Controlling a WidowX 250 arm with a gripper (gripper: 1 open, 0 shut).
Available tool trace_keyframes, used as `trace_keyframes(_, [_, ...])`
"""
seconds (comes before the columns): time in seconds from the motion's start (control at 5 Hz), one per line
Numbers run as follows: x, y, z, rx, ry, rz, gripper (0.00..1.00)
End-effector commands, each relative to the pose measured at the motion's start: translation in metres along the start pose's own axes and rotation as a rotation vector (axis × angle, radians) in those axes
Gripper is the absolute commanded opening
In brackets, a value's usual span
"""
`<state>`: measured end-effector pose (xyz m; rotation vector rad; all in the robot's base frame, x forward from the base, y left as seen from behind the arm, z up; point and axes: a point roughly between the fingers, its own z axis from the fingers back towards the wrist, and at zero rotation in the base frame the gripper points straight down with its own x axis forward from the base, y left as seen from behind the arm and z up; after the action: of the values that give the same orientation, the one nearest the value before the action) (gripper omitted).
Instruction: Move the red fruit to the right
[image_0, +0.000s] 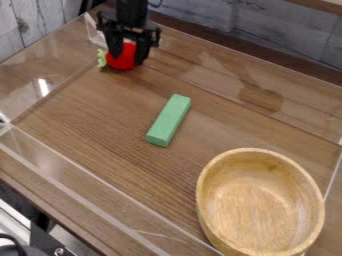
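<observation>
The fruit (122, 57) sits at the far left of the worktop (94, 130), close to the clear wall. The claw (124, 48) points straight down over it, one finger on either side of the fruit, partly open; whether the fingers already press the fruit cannot be told. So the fruit lies directly between the fingers, not off to one side. Free worktop lies to the right, past the green block (168, 120) and the bowl (261, 202) at near right.

Glossy wood-grain table (94, 130), pale matt wooden bowl (261, 203) (visible grain), smooth green block (168, 120).
</observation>
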<state>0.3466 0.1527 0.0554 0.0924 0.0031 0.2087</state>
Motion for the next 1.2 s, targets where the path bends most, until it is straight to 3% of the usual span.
trace_keyframes(0.0, [0.009,0.011,0.022,0.016,-0.063,0.113,1.0])
trace_keyframes(0.2, [0.009,0.013,0.024,0.012,-0.055,0.204,1.0])
trace_keyframes(0.6, [0.011,0.002,-0.002,0.028,-0.05,0.331,1.0])
trace_keyframes(1.0, [0.014,0.008,0.0,0.006,-0.065,0.288,1.0])
